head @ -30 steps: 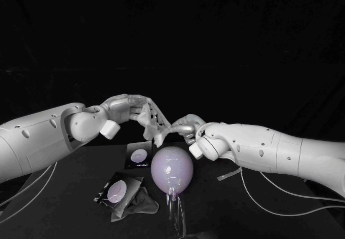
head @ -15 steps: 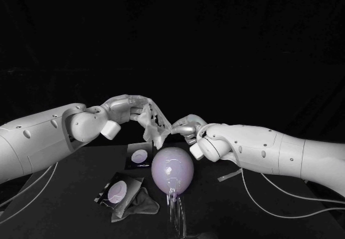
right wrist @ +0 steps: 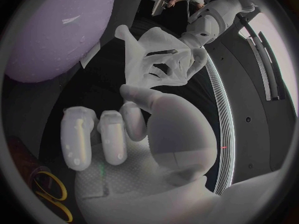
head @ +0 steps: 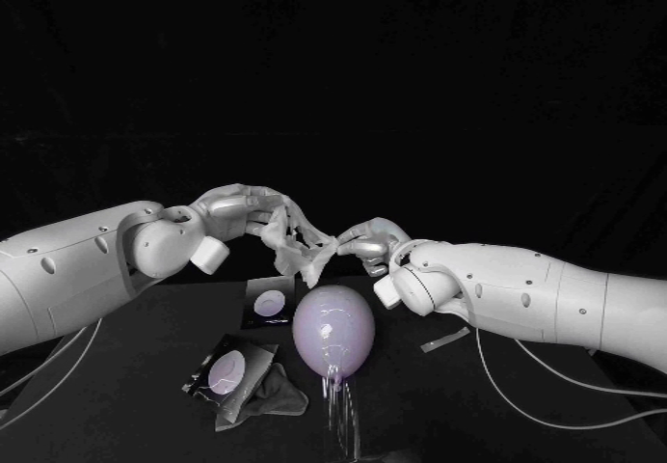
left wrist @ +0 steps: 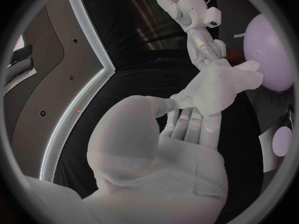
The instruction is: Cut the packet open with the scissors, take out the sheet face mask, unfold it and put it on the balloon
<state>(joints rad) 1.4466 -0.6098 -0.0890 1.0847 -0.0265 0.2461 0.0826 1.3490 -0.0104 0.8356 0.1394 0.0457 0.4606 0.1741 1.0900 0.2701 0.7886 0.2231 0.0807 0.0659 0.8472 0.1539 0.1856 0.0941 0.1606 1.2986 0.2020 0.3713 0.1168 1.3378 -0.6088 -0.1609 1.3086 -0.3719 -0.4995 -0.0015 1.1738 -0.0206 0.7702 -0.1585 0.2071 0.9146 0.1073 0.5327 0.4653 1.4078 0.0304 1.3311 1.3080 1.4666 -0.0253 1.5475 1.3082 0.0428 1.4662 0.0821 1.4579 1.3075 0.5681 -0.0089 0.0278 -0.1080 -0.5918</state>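
Okay so, this looks like the second half of the job. The sheet face mask [head: 299, 249] is out and hangs in the middle of the head view, strung between both hands. The left hand [head: 239, 207] pinches its upper-left edge and the right hand [head: 364, 239] pinches the right edge. It's only partly opened, with plenty of folds bunched up.

The balloon [head: 333, 328] sits just below it at lower centre on the table [head: 472, 405], bare, and as far as I can tell the mask isn't touching it. One packet [head: 270, 301] lies just left of the balloon. A second packet [head: 226, 371] is at lower left beside a grey crumpled wad [head: 267, 400]; I can't tell which one is cut. The scissors [right wrist: 53, 194] lie at the lower left of the right wrist view, in neither hand.

I'd say cutting and pulling out are done. Left to do: spread the mask flat and drape it on the balloon.
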